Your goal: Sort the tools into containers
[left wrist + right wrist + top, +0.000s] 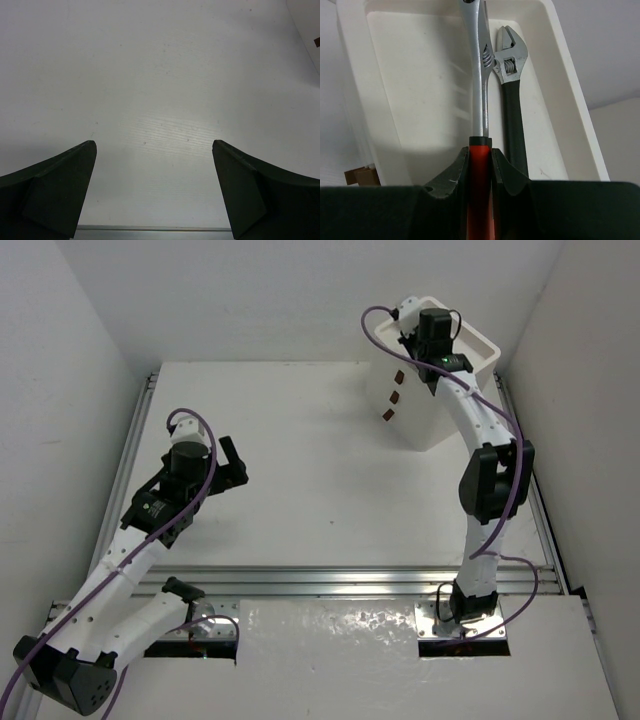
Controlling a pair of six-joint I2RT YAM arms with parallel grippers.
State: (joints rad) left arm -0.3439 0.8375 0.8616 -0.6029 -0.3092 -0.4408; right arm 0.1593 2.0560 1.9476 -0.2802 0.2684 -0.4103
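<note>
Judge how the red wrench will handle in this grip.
Red wrench: all metal beyond the handle, so probably stiff and head-heavy. Right gripper pinches only the handle, so it may pivot. Released, it would likely land flat in the tray, not roll.

2 arms are shown, the left arm and the right arm, each built of white links joined by black joint housings. A purple cable is run along each arm in loose loops. The left gripper is fitted with 2 matte black, wedge-shaped fingers; the right gripper is finished in the same black.
</note>
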